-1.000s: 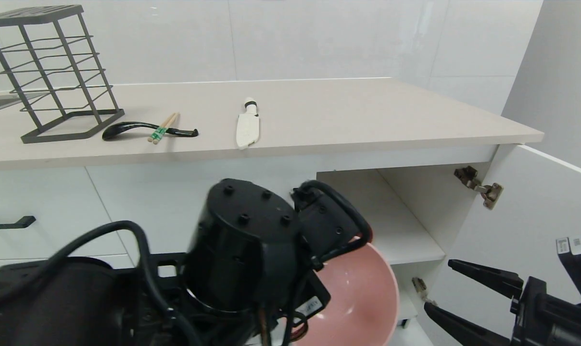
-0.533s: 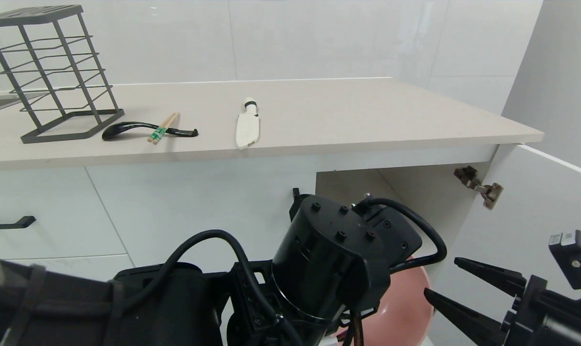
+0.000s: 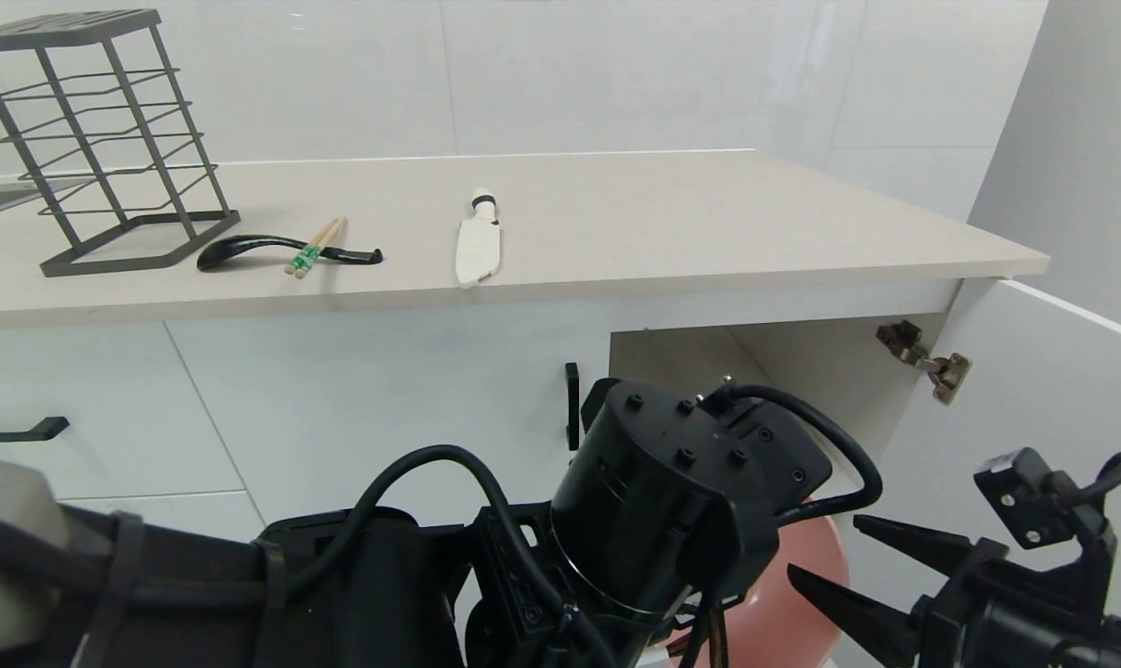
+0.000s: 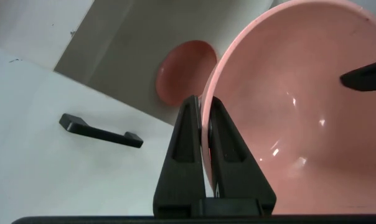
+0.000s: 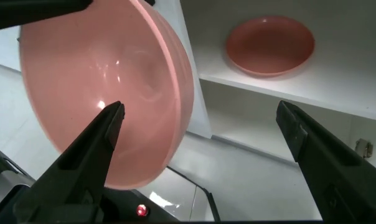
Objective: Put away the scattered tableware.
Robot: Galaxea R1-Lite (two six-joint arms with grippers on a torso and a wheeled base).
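My left gripper (image 4: 204,102) is shut on the rim of a pink bowl (image 4: 300,118), held tilted low in front of the open cabinet (image 3: 783,417). In the head view the bowl (image 3: 806,575) peeks out below the left wrist. A pink plate (image 5: 270,45) lies on the cabinet shelf. My right gripper (image 5: 199,111) stands open beside the bowl (image 5: 107,87), not touching it; its fingers (image 3: 904,543) point left toward the bowl. On the counter lie a black spoon (image 3: 245,249), chopsticks (image 3: 315,247) and a white knife (image 3: 478,243).
A black wire rack (image 3: 96,139) stands at the counter's left end. The cabinet door (image 3: 1034,390) hangs open at the right. Black handles (image 3: 572,405) sit on the shut doors and the drawer (image 3: 13,429).
My left arm has carried the pink bowl to the right, in front of the open cabinet. The right gripper has shifted a little to the left and turned.
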